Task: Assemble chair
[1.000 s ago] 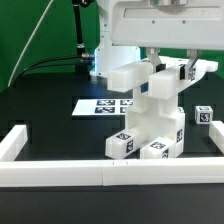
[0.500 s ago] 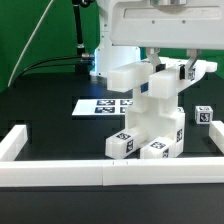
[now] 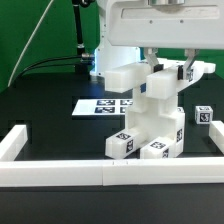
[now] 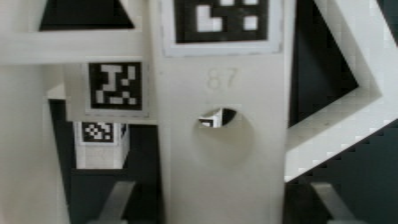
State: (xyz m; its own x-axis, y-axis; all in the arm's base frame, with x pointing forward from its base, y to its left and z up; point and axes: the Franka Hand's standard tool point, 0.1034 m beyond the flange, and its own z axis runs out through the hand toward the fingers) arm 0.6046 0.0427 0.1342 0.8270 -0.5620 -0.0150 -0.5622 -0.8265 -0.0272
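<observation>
The part-built chair (image 3: 148, 128) stands in the middle of the black table, white and blocky, with tags on its low front blocks. A white chair piece (image 3: 160, 84) lies level across its top. My gripper (image 3: 161, 64) comes down from above and is shut on this piece. In the wrist view the same piece (image 4: 222, 130) is a broad white bar with a tag near its far end and a small hole in its face. It fills the space between my fingers (image 4: 132, 200), and my gripper (image 4: 222, 192) straddles it. The chair's top blocks partly hide the contact in the exterior view.
A small tagged white block (image 3: 204, 115) lies at the exterior view's right. Another tagged white piece (image 3: 203, 68) shows behind, beside the arm. The marker board (image 3: 98, 105) lies behind the chair. A long low white border rail (image 3: 90, 173) runs along the front and turns back at the left.
</observation>
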